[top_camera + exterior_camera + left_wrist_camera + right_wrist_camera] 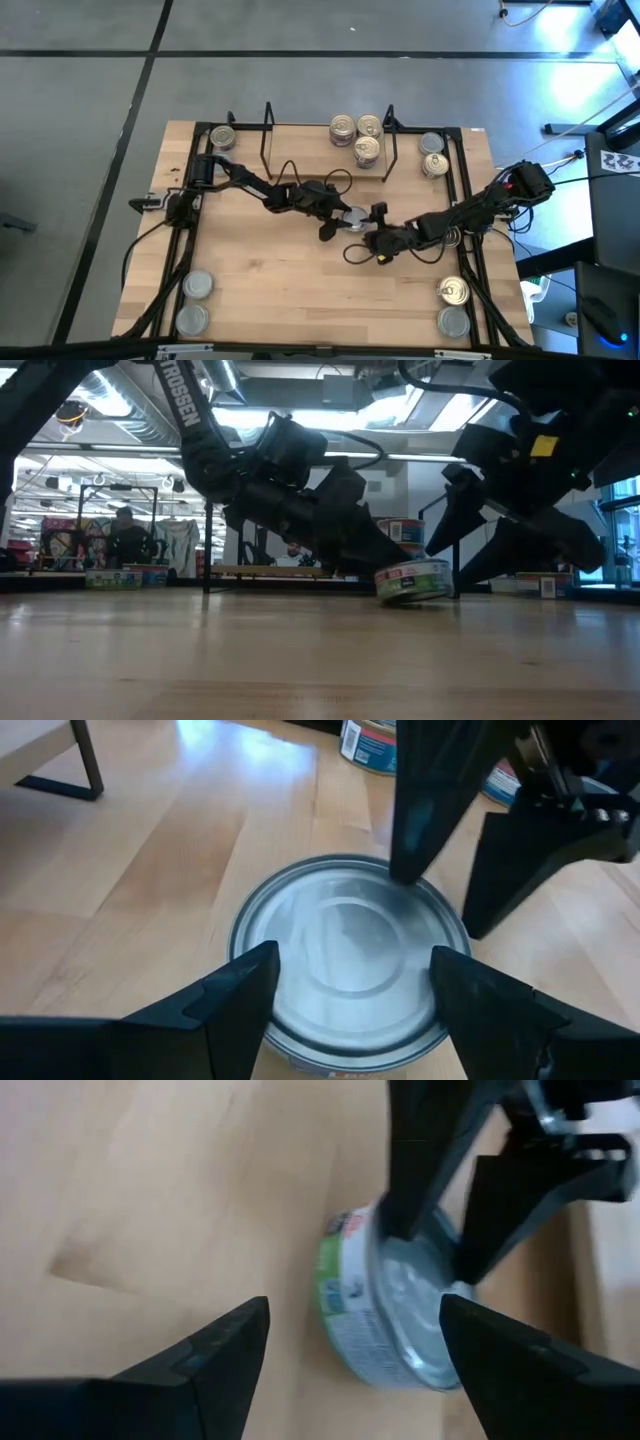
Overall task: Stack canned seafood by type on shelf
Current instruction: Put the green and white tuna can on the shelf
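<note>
A short round can of seafood (350, 955) with a plain silver top and a green-and-white label (345, 1295) is at the middle of the table. My left gripper (350, 995) reaches it from the table's left, one finger on each side. My right gripper (355, 1330) comes from the right and stands open beside the can, its fingers (425, 810) at the can's right side. The shelf (310, 150) stands at the table's far edge and bears three pale gold-topped cans (358, 135). My left gripper holds its two fingers (405, 1190) part open over the can. They come slanting down from the table's left. The can (412, 582) sits slightly tilted, its lower edge at the tabletop. Whether my right gripper's finger touches the rim (405, 878), I cannot tell.
Loose cans stand at the table's corners: far left (222, 137), far right (432, 155), near left (194, 300), near right (454, 305). The shelf's black wire end frames (268, 140) rise at the back. Bare wood lies near the front edge (320, 300).
</note>
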Robot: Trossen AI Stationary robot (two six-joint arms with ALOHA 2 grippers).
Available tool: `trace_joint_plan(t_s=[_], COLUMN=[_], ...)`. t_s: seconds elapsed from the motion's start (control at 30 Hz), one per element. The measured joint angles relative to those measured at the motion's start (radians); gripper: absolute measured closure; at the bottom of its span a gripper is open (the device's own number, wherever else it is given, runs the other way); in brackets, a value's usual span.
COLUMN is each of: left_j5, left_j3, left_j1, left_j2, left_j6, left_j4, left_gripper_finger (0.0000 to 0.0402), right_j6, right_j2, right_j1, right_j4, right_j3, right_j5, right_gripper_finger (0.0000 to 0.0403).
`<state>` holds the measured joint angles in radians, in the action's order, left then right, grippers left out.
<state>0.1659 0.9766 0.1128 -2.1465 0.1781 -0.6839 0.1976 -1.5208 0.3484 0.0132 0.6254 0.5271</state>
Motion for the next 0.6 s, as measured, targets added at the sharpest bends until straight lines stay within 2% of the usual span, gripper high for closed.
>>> trace_joint_plan(t_s=[0.3,0.47,0.6], left_j5=[-0.009,-0.010,-0.007], left_j3=[-0.002,-0.002,-0.003], left_j1=[-0.002,-0.002,-0.002], left_j2=[-0.001,-0.001,-0.001], left_j6=[0.008,0.009,0.013], left_j4=[-0.012,-0.013,-0.013], left_gripper_finger=[0.0137,0.0137,0.0137], right_j6=[0.138,0.223,0.289], right_j2=[-0.093,-0.178,-0.218], right_j1=[-0.002,-0.001,-0.002], right_j4=[-0.028,-0.121,-0.170], right_j3=[0.000,0.003,0.010], right_j5=[0.071,0.224,0.255], right_gripper_finger=[0.0109,0.0109,0.0118])
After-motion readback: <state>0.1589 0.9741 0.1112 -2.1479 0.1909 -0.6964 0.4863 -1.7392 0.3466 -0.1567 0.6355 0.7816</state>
